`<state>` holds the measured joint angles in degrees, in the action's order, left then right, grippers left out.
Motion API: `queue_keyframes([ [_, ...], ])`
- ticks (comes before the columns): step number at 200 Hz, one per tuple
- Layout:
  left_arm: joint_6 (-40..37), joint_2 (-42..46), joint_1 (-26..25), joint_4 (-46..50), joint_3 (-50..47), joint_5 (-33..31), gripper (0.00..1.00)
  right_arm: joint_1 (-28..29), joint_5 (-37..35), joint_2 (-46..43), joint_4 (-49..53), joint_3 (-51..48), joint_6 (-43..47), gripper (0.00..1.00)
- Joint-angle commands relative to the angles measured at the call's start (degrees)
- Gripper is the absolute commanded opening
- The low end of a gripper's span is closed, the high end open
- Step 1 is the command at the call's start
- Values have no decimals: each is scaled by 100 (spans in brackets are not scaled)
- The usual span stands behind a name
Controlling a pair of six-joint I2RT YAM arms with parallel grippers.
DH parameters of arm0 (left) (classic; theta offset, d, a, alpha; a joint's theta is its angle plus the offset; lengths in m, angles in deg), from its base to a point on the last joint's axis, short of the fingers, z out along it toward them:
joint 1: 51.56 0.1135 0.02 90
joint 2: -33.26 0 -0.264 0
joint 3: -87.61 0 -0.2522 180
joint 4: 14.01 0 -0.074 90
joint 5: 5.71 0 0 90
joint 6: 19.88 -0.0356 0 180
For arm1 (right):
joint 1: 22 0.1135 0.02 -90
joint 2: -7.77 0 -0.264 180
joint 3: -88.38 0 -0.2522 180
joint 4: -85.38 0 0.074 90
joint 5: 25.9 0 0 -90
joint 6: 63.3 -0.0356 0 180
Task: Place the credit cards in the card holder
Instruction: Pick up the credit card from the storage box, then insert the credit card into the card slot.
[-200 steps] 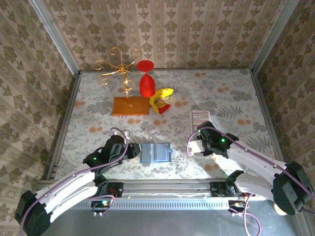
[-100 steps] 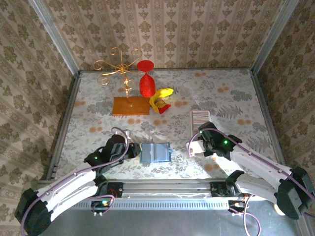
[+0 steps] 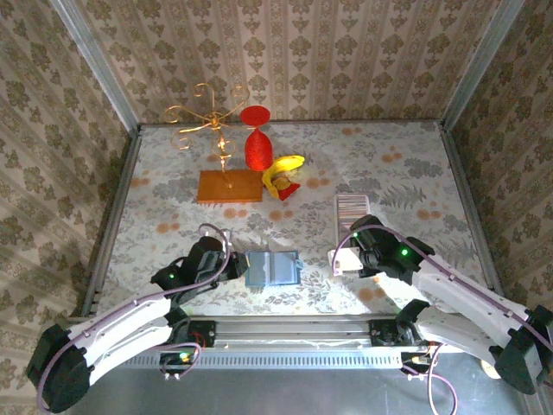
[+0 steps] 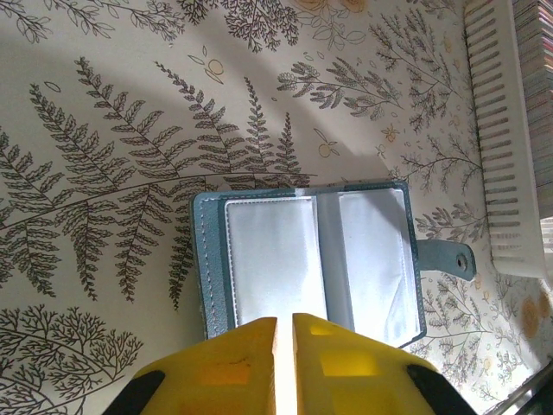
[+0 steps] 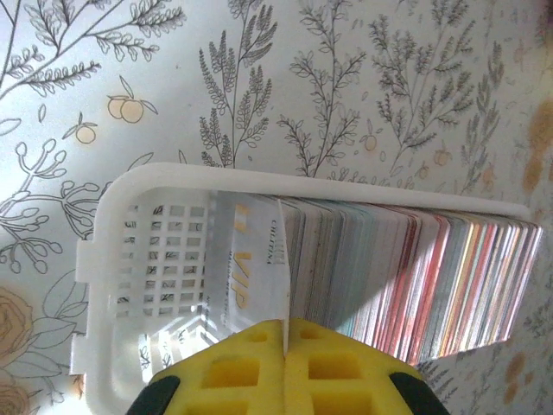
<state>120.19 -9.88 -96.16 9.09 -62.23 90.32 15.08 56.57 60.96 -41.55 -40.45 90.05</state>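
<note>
The card holder (image 3: 272, 269) is a teal wallet lying open on the table, its clear sleeves (image 4: 363, 251) facing up. My left gripper (image 4: 285, 322) is above its left edge, jaws almost together. The credit cards (image 5: 415, 277) stand packed on edge in a white slotted tray (image 5: 147, 259), which lies at the right (image 3: 352, 207). My right gripper (image 5: 284, 327) is shut on the top edge of the front silvery card marked VIP (image 5: 251, 259), over the tray's near end (image 3: 350, 255).
At the back stand a gold wire stand on an orange base (image 3: 226, 186), a red hourglass-shaped piece (image 3: 256, 143) and a banana (image 3: 283, 169). The white tray's long side (image 4: 505, 173) lies close to the right of the wallet. Patterned walls close in the table.
My right jaws have closed onto the front card in the tray. The left jaws have narrowed at the wallet's edge. The left arm has barely shifted; the right gripper has risen a little.
</note>
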Motion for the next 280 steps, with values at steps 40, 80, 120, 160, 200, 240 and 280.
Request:
queue_keyframes([
  [40, -344, 15, 16, 486, 391, -102, 9, 210, 601, -455, 1254, 606, -1035, 0],
  [80, -507, 142, 160, 801, 553, -14, 7, 416, 452, -844, 977, 1025, -2642, 0],
  [120, -252, 135, 158, 644, 528, 154, 6, 719, 436, -1054, 141, 1155, -5384, 0],
  [160, 15, -81, 154, 274, 469, 407, 4, 841, 924, -887, -579, 975, -8119, 0],
  [200, 273, -507, 97, -151, 460, 619, 2, 1083, 1713, -352, -1693, 448, -10235, 0],
  [240, 329, -1012, -51, -336, 592, 655, 2, 1255, 1470, 227, -1860, 169, -11353, 0],
  [280, 408, -1269, -49, -436, 531, 591, 2, 1402, 1360, 496, -2408, -161, -11691, 0],
])
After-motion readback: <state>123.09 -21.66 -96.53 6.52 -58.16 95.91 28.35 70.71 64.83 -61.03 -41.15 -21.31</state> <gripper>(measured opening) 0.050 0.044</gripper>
